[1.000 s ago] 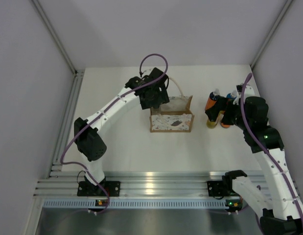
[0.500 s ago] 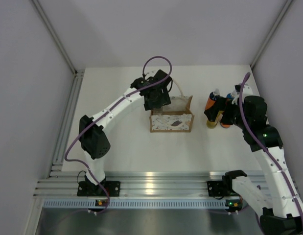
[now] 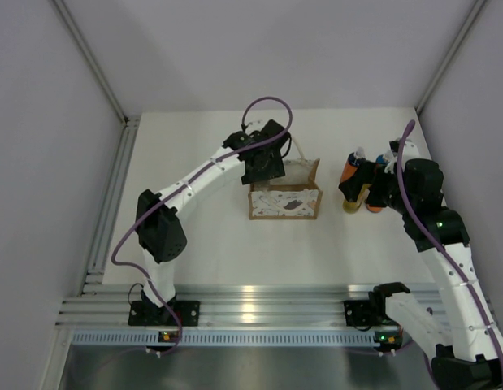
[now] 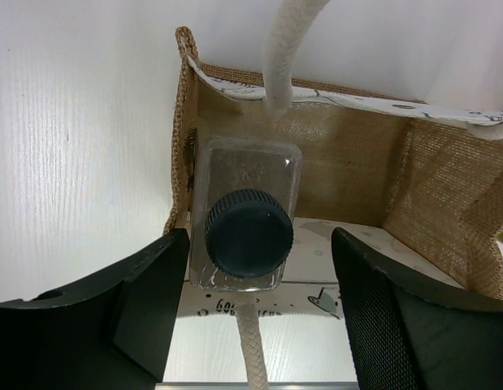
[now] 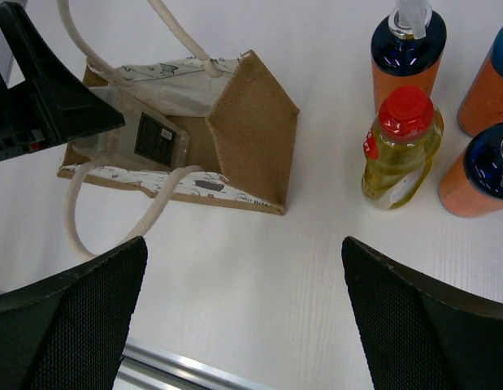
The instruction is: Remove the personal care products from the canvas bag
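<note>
The canvas bag (image 3: 285, 203) stands mid-table, and also shows in the left wrist view (image 4: 349, 171) and the right wrist view (image 5: 251, 122). A clear plastic bottle with a black cap (image 4: 249, 231) stands inside its left end, seen too in the right wrist view (image 5: 145, 134). My left gripper (image 3: 263, 166) is open just above the bag, its fingers (image 4: 145, 301) on either side of that bottle. Three orange bottles (image 5: 405, 57) and the yellow red-capped bottle (image 5: 400, 146) stand on the table right of the bag. My right gripper (image 3: 366, 193) is open and empty beside them.
The bag's cream rope handles (image 4: 284, 49) loop up beside my left gripper and over the bag's front (image 5: 153, 211). Grey walls close in the table on three sides. A metal rail (image 3: 251, 309) runs along the near edge.
My left gripper has come down a little and settled over the bag's left end. The right arm has barely moved.
</note>
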Controlling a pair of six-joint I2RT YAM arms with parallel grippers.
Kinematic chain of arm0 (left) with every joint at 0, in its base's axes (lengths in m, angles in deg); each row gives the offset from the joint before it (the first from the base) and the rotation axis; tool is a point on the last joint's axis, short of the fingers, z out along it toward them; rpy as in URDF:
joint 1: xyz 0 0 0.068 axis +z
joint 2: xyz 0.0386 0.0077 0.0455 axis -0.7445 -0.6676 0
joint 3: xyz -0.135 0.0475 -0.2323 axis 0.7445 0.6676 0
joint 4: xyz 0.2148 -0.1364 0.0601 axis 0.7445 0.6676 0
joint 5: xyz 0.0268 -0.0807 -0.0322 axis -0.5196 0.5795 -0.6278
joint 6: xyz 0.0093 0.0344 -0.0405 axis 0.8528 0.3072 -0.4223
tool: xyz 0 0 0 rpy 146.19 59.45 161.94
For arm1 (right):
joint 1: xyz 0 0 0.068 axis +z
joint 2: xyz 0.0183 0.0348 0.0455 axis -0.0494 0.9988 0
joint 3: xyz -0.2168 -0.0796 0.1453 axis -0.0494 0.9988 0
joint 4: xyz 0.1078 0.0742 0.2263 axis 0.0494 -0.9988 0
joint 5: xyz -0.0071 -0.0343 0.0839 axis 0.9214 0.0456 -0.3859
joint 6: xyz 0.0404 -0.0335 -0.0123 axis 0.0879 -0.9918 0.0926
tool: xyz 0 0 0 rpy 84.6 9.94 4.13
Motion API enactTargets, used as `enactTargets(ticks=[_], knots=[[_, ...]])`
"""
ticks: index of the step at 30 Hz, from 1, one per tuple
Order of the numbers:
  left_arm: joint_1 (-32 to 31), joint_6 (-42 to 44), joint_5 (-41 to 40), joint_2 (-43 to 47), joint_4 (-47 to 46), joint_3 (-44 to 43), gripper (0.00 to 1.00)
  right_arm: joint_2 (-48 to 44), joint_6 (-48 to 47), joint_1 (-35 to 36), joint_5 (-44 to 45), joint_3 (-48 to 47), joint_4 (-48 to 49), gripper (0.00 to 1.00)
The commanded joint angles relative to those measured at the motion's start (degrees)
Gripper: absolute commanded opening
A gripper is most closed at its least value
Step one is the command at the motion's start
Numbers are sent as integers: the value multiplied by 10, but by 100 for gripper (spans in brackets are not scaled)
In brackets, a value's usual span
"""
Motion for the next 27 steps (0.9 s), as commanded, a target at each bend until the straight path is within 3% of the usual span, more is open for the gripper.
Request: enactTargets(ticks=[1, 24, 27], knots=[[-5, 15, -25, -9, -5, 5, 75, -1, -6, 5, -9, -7, 3, 99], [-11, 79, -81, -62, -11, -2, 69, -4, -3, 5, -10, -2, 3, 99], [-11, 83, -76, -67, -16, -2, 63, -5, -2, 5, -11, -1, 3, 99]])
